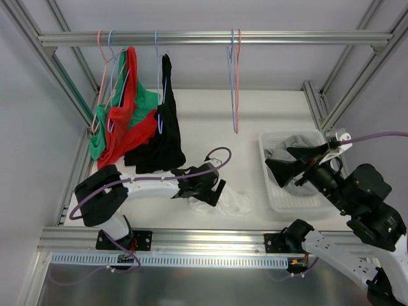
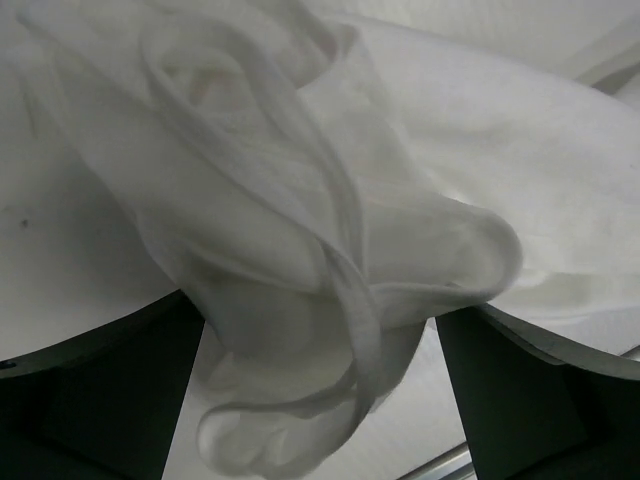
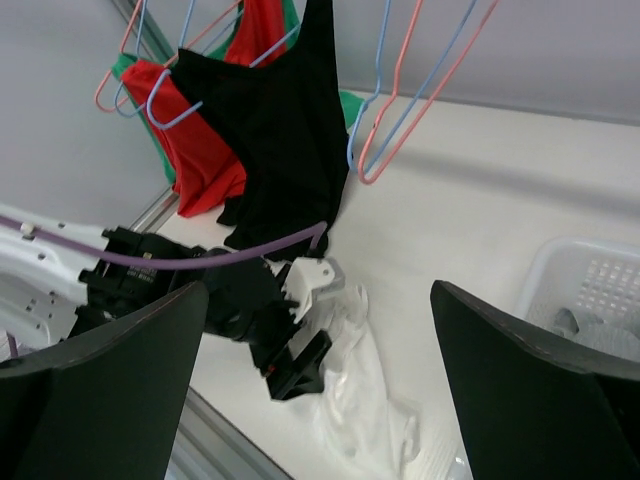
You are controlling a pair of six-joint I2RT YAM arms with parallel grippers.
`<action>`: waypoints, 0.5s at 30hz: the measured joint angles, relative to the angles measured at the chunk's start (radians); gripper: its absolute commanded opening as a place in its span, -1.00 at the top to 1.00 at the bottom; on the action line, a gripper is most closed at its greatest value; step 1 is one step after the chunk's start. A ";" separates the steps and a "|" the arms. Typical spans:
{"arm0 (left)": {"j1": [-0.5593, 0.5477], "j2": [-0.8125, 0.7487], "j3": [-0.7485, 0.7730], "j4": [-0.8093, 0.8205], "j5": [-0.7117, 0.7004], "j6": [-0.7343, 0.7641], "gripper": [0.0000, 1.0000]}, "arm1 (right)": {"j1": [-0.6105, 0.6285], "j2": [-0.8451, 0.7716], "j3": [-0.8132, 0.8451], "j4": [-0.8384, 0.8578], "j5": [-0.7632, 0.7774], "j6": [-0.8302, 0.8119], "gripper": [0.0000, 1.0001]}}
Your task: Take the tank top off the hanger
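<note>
The left gripper (image 1: 210,194) is low over the table (image 1: 268,108), its jaws spread as wide as they go; in the left wrist view the two dark fingers (image 2: 90,400) stand far apart with the white tank top (image 1: 233,203) bunched between them. Folds and a strap loop fill the gap and reach both inner edges, but the jaws are not clamped on the cloth. The tank top lies crumpled on the table in front of the left arm, off any hanger; two bare hangers (image 1: 234,89) – one blue, one pink – hang from the rail (image 1: 210,38) behind it. The right gripper (image 1: 278,158) hovers above the white basket (image 1: 290,201) with its jaws fully parted and nothing in them; a grey garment (image 1: 296,141) lies in the basket. On the left of the rail hang a black top (image 1: 167,127), a red one (image 1: 127,115) and a green one (image 1: 143,102).
</note>
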 measured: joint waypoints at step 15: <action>-0.246 -0.069 0.084 -0.044 -0.288 -0.111 1.00 | 0.000 -0.174 -0.067 -0.159 0.040 -0.041 -0.99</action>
